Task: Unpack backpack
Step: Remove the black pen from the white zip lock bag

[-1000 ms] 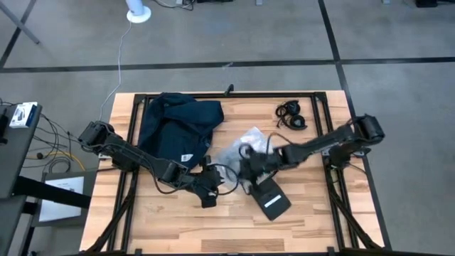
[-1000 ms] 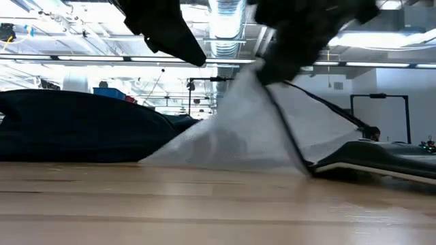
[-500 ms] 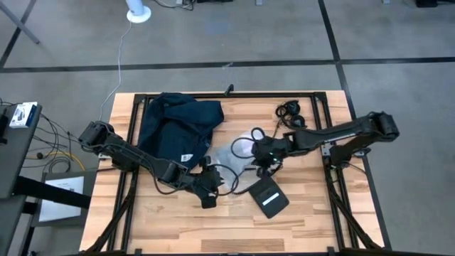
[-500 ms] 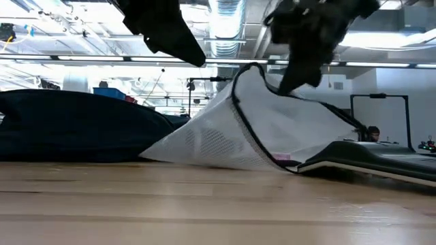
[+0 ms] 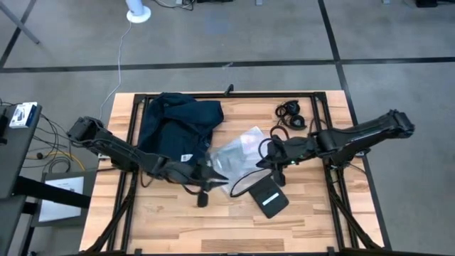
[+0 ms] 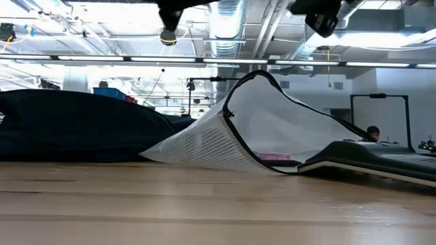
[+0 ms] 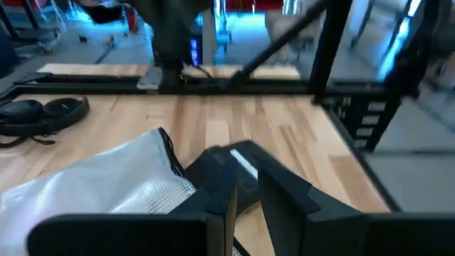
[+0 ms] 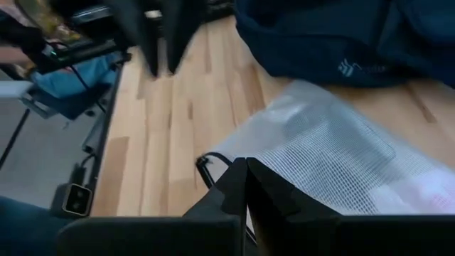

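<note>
Backpack (image 5: pixel 174 126): lies slumped at the far left part of the desk (image 5: pixel 313 220), white logo facing up; in the low view it is the dark mound at the left (image 6: pixel 75 126); nothing grips it
Mesh bag (image 5: pixel 238 149): translucent white pouch with a dark cord edge, out of the backpack and resting mid-desk just beside it; in the low view one edge stands up in a peak (image 6: pixel 252 122)
Black pouch (image 5: pixel 266 195): flat, white label up, near the front of the desk, touching or just overlapping the mesh bag's near corner
Headphones (image 5: pixel 291 114): dark set with cable at the far right part of the desk, well apart from the backpack
Left end effector (image 5: pixel 213 178): hangs above the desk between backpack and black pouch, close to the mesh bag's near edge; fingers nearly together with only a thin gap, holding nothing, as its wrist view shows (image 7: pixel 242 195)
Right end effector (image 5: pixel 274 162): hangs above the right edge of the mesh bag; fingers pressed together and empty in its wrist view (image 8: pixel 245 192)
Done: three items lie outside the backpack, judging by the layout
Left: whether anything remains inside cannot be told, as the opening is not visible; the fabric looks collapsed, which suggests little is left
Stage: judged late, with both arms free for a further reach into the backpack
</note>
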